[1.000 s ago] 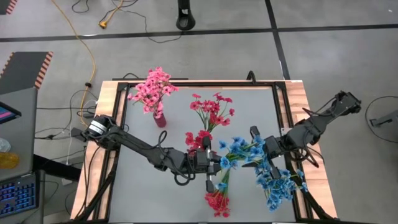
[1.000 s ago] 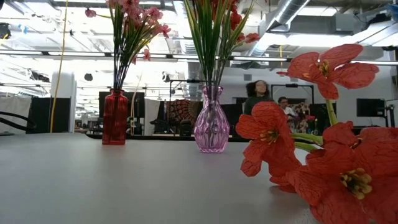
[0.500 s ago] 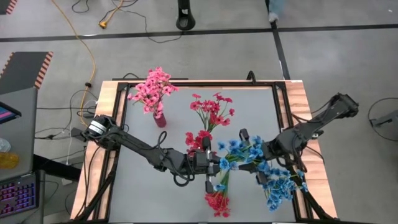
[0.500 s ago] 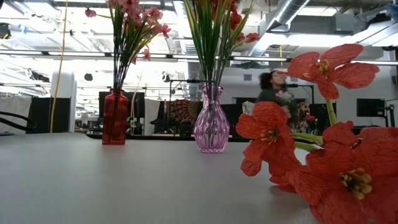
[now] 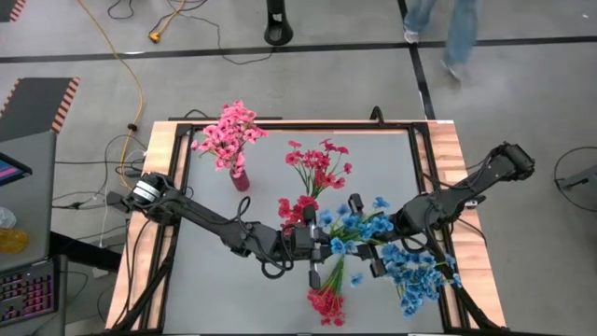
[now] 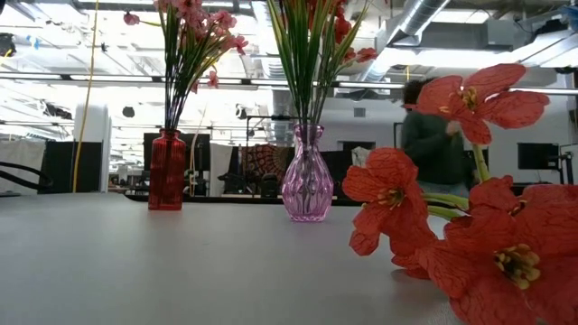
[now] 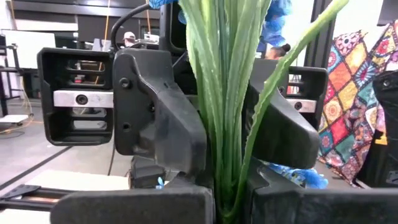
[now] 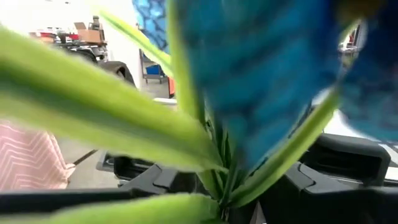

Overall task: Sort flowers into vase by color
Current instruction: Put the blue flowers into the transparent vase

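My left gripper (image 5: pixel 315 252) is at the table's middle, shut on a blue flower sprig (image 5: pixel 354 224). My right gripper (image 5: pixel 366 235) has come in from the right. It is open, and in the left wrist view its fingers (image 7: pixel 168 124) stand on either side of the same stems, close to them. Pink flowers (image 5: pixel 229 131) stand in a red vase (image 6: pixel 166 170). Red flowers (image 5: pixel 319 163) stand in a purple vase (image 6: pixel 307 176). More blue flowers (image 5: pixel 415 271) and red flowers (image 5: pixel 325 303) lie on the table. My left gripper pinches the blue sprig's bundle of green stems (image 7: pixel 227 180) between its two fingers, which lie across the stems. The stems and leaves rise past the fingers toward the blue blossoms (image 5: pixel 359 222). Whether the sprig's lower end rests on the table I cannot tell.
Another red sprig (image 5: pixel 298 210) lies beside my left wrist. Large red blossoms (image 6: pixel 470 235) fill the low view's near right. The table's near left part (image 5: pixel 210 261) is bare grey surface. A person (image 6: pixel 433 144) walks behind the table.
My right gripper has moved toward the table's left, closing in on the blue sprig that my left gripper holds. The blue blossoms have shifted a little leftward with it. A person has walked across the room behind the table.
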Controlling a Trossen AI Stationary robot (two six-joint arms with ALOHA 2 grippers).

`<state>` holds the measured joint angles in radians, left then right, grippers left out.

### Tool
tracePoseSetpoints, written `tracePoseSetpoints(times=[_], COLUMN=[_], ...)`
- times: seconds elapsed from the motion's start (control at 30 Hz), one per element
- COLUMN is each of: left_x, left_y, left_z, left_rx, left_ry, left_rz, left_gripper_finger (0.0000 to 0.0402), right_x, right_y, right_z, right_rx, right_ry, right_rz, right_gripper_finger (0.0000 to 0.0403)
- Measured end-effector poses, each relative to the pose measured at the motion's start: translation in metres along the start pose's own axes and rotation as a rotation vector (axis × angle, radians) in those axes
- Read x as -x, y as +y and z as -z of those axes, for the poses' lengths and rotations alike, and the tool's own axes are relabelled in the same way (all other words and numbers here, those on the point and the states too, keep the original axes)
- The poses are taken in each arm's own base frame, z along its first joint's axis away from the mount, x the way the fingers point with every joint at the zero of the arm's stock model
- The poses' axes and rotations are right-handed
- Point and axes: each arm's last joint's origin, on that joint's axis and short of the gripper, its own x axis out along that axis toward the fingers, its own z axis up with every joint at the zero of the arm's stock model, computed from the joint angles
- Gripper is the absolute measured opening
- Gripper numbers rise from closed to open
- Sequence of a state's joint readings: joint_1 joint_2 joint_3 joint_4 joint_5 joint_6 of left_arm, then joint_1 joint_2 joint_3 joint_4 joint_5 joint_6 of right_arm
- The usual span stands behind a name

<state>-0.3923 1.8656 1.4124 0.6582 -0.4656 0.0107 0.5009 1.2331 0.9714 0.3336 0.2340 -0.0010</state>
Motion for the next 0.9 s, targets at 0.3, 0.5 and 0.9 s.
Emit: tracePoseSetpoints(times=[0.3, 0.5, 0.9], left_x=[0.000, 0.000, 0.001], left_y=[0.000, 0.000, -0.003], left_z=[0.001, 0.002, 0.006], left_rx=[-0.006, -0.006, -0.063], left_ry=[0.012, 0.020, 0.052], left_rz=[-0.013, -0.007, 0.053], left_gripper_finger=[0.0002, 0.0002, 0.0097], right_x=[0.000, 0.002, 0.027], right_y=[0.000, 0.000, -0.005], right_z=[0.000, 0.000, -0.009], right_rx=[0.000, -0.030, -0.144], right_ry=[0.003, 0.012, 0.100], right_rz=[0.000, 0.005, -0.012], right_gripper_finger=[0.0126, 0.0052, 0.0045])
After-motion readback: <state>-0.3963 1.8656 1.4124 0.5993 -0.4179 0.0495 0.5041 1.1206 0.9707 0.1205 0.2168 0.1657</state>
